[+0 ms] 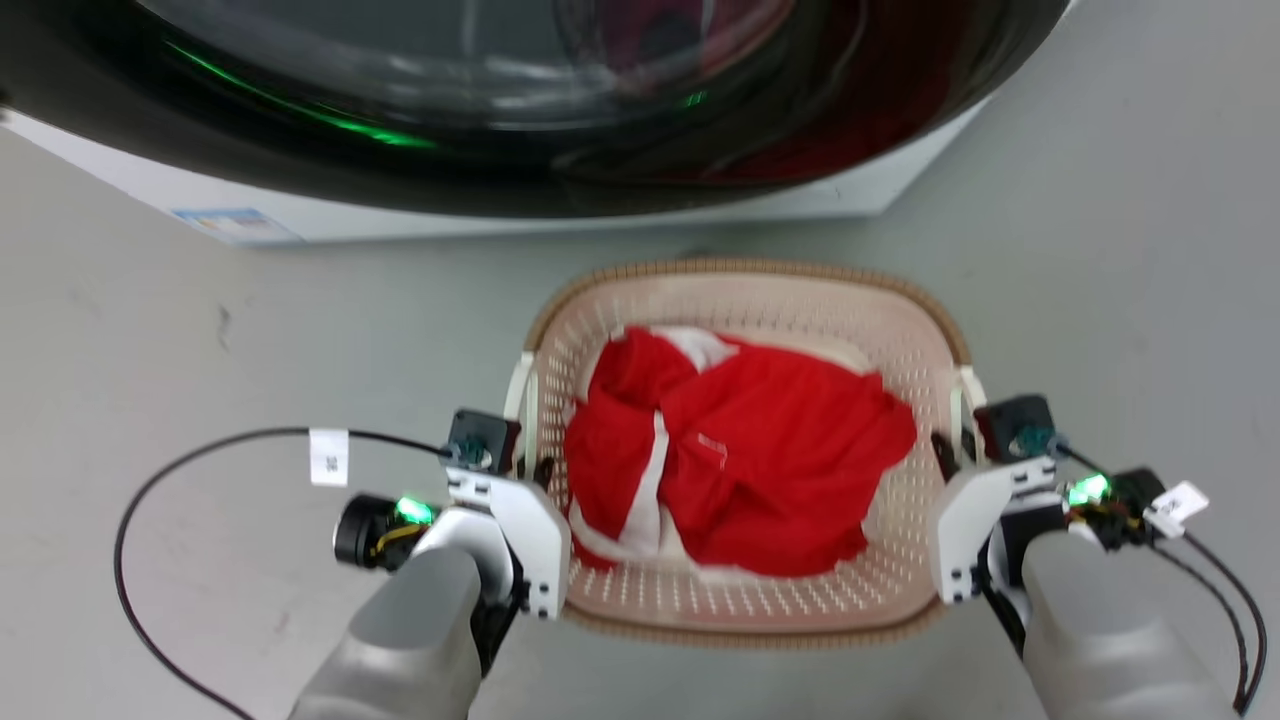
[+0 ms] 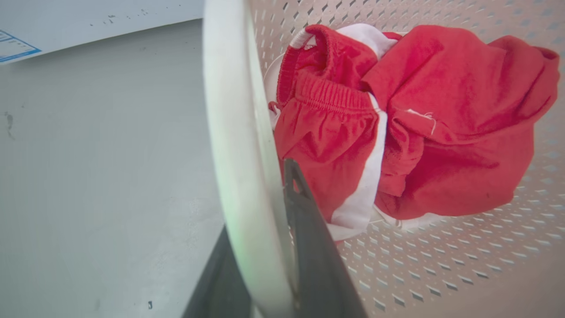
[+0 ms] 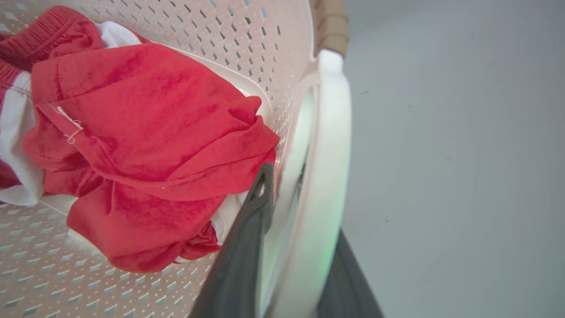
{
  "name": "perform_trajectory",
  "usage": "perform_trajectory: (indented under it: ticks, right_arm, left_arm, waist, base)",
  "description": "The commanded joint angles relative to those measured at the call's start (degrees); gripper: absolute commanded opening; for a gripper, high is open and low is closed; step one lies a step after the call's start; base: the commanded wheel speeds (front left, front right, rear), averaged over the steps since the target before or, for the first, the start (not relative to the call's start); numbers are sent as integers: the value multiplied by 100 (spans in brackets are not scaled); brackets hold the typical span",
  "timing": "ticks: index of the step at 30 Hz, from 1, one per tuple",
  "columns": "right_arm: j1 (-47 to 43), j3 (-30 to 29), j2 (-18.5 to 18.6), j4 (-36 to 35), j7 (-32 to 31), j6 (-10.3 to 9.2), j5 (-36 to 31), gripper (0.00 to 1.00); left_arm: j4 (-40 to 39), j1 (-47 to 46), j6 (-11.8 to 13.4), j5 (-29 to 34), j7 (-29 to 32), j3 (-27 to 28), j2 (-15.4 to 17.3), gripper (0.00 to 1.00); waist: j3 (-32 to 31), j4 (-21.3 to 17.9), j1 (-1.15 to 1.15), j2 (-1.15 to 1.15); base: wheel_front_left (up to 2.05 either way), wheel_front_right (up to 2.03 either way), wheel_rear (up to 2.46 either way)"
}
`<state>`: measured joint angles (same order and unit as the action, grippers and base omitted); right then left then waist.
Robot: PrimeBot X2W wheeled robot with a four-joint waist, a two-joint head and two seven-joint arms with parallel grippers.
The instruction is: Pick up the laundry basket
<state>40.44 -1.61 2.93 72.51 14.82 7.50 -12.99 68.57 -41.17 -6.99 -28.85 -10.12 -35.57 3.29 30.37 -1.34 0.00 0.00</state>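
Observation:
The laundry basket [image 1: 745, 268], cream and perforated with a brown woven-look rim, is being lifted off the grey floor just in front of me. It holds a crumpled red and white garment [image 1: 740, 450]. My left gripper [image 1: 530, 470] is at the basket's left side. In the left wrist view its two dark fingers [image 2: 309, 238] clamp either side of the white loop handle [image 2: 229, 132]. My right gripper [image 1: 950, 455] is at the right side, with its fingers [image 3: 251, 229] closed around the other white handle [image 3: 329, 154]. The garment [image 2: 419, 123] lies close to both inner fingers.
A washer [image 1: 500, 100] with a dark glass door and white body stands right behind the basket. A black cable [image 1: 130, 520] loops over the floor at my left, and more cables [image 1: 1235, 600] hang by my right wrist. Grey floor [image 1: 1120, 250] spreads on both sides.

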Motion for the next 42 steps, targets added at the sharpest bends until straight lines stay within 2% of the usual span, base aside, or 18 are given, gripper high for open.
perform_trajectory:
  ticks: [1, 8, 27, 34, 42]
  right_arm:
    - [-62, 62, -8, 2, 32, -2, 21, 0]
    - [-442, 463, -8, 104, -276, -2, 344, 0]
    - [-1405, 2171, -28, 114, -1175, 7, 1981, 0]
    - [-1448, 2632, -29, 114, -1351, 8, 2382, 0]
    - [-1487, 2892, -11, 113, -1419, 8, 2621, 0]
  left_arm:
    - [-15, 159, -80, -54, 80, -137, -73, 0]
    - [61, 499, -80, -560, 415, -485, -72, 0]
    - [11, 1312, -80, -1573, 1365, -1268, 45, 0]
    - [-4, 1374, -80, -1838, 1499, -1476, 136, 0]
    - [66, 1430, -80, -2026, 1478, -1628, 169, 0]
  waist:
    - [-387, 128, 0, 0]
    - [-1094, 245, 0, 0]
    - [-2779, 456, 0, 0]
    - [-2994, 483, 0, 0]
    - [-3125, 473, 0, 0]
  base:
    - [0, 0, 0]
    - [0, 0, 0]
    - [0, 0, 0]
    - [0, 0, 0]
    - [0, 0, 0]
